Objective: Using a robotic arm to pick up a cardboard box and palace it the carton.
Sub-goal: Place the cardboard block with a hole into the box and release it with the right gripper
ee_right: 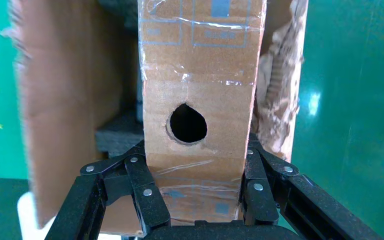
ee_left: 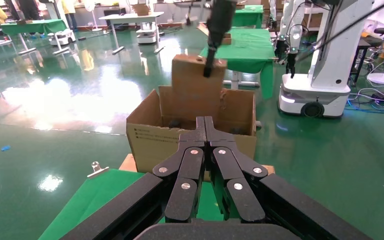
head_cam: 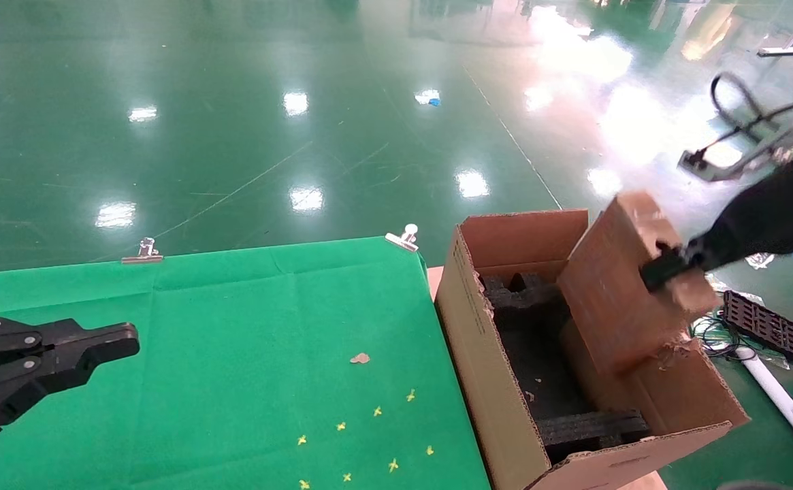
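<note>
My right gripper is shut on the cardboard box, a slim brown taped box with a round hole in its narrow face. The box hangs tilted over the right side of the carton, with its lower end near the carton's ragged right flap. Black foam inserts line the inside of the open carton. In the right wrist view the fingers press both sides of the box. My left gripper is parked shut over the green cloth at the far left, pointing at the carton.
The carton stands at the right edge of the green-clothed table, which has metal clips at its far edge and small yellow marks. A black tray and cables lie on the floor to the right. Other white robots stand farther off.
</note>
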Available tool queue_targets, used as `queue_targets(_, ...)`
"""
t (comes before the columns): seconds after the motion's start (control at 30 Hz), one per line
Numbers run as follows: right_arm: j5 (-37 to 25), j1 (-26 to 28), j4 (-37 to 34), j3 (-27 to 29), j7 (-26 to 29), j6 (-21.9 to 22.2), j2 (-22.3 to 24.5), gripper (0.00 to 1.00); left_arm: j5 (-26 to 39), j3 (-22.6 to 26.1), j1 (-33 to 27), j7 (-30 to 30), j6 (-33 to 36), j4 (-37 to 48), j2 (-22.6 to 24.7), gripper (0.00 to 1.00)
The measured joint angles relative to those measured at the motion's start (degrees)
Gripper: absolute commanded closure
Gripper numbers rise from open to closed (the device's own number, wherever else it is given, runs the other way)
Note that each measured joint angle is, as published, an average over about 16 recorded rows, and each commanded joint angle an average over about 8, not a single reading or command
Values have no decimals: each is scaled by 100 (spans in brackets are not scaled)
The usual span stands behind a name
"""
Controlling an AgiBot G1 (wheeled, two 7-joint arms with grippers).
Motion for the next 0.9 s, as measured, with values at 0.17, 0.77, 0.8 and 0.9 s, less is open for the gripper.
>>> queue_targets(0.17, 4, -348, -314, -65, -121, 80, -55, 100, -1, 2, 0, 1, -1, 0, -1, 0)
queue_targets(0.77, 30, -1396, -1283, -124, -187, 543, -483, 100, -6, 8, -2, 4, -4, 0, -3, 0)
queue_targets(0.8, 46, -1483, -1322, -116, -181, 598, -509, 100, -6, 8, -2, 4, -4, 0, -3, 0)
queue_targets(0.9, 111, -1760, -1427, -81, -178, 783, -587, 100, -7, 9, -2, 5, -4, 0, -4, 0)
